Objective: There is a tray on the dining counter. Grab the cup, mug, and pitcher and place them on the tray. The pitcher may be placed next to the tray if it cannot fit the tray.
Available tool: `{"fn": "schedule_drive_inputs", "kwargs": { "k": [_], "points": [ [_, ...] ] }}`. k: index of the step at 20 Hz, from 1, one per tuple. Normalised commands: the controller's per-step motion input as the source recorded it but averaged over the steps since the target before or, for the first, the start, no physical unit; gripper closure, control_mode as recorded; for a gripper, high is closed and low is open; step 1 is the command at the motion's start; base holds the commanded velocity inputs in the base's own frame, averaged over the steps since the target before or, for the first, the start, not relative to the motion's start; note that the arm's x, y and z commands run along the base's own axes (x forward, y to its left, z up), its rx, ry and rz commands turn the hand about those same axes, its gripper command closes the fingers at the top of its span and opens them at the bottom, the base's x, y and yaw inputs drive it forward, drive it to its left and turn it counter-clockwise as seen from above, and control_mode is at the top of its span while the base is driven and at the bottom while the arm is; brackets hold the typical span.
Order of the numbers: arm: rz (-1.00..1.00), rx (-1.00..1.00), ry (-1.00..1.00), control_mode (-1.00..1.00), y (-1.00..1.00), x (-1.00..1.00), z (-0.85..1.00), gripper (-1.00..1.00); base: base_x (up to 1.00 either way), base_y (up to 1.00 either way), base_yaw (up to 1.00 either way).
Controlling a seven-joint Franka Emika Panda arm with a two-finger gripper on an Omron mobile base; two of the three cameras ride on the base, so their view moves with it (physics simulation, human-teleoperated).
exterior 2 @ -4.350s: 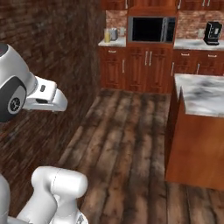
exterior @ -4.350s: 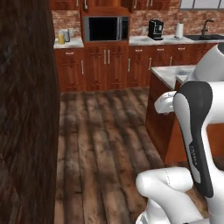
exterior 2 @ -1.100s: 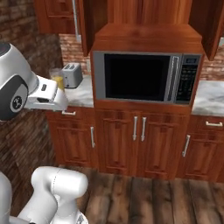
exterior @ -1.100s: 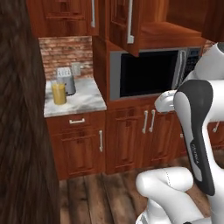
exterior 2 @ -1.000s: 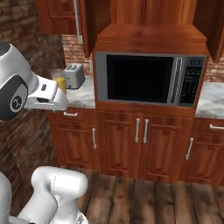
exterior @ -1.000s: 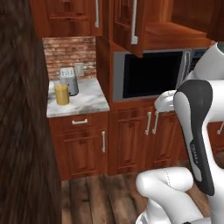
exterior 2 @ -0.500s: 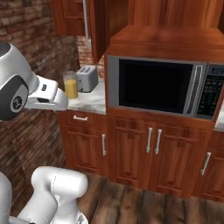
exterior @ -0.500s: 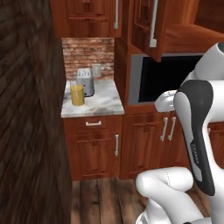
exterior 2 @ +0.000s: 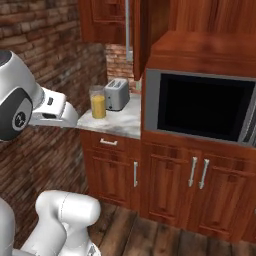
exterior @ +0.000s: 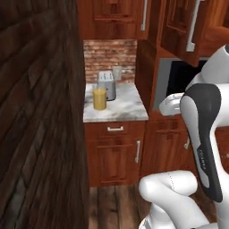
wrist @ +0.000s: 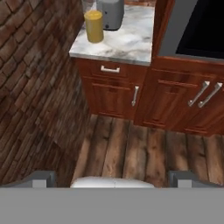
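The pitcher (exterior: 99,98) (exterior 2: 98,102) (wrist: 93,24) is a tall clear cylinder that looks yellow-orange inside. It stands upright on a small marble counter (exterior: 127,107) beside the brick wall, just in front of a grey toaster. My gripper (wrist: 113,177) is open, its two dark fingertips (wrist: 41,178) wide apart with nothing between them. It hangs over the wooden floor, well short of the counter and the pitcher. The tray, the dining counter, the cup and the mug are out of view.
A grey toaster (exterior: 106,85) (exterior 2: 117,95) (wrist: 110,13) stands behind the pitcher, with a pale wall outlet further back. A black microwave (exterior 2: 205,107) sits built in to the right. A brick wall (exterior 2: 45,55) closes the left side. Wood cabinets (wrist: 113,94) stand below and above.
The whole picture has shifted: the base has moved, so the counter with the pitcher and toaster now looks nearer and further right. The arm's pose and the open gripper look unchanged.
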Motion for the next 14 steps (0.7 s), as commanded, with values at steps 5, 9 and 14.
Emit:
{"fn": "schedule_drive_inputs", "kwargs": {
  "k": [5,9,14],
  "points": [
    [0.0,0.0,0.0,1.0,0.0,0.0,0.0,-1.0,0.8,0.32,0.0],
    [0.0,0.0,0.0,1.0,0.0,0.0,0.0,-1.0,0.79,0.01,0.0],
    [0.0,0.0,0.0,1.0,0.0,0.0,0.0,-1.0,0.67,0.0,0.0]
  ]
}}
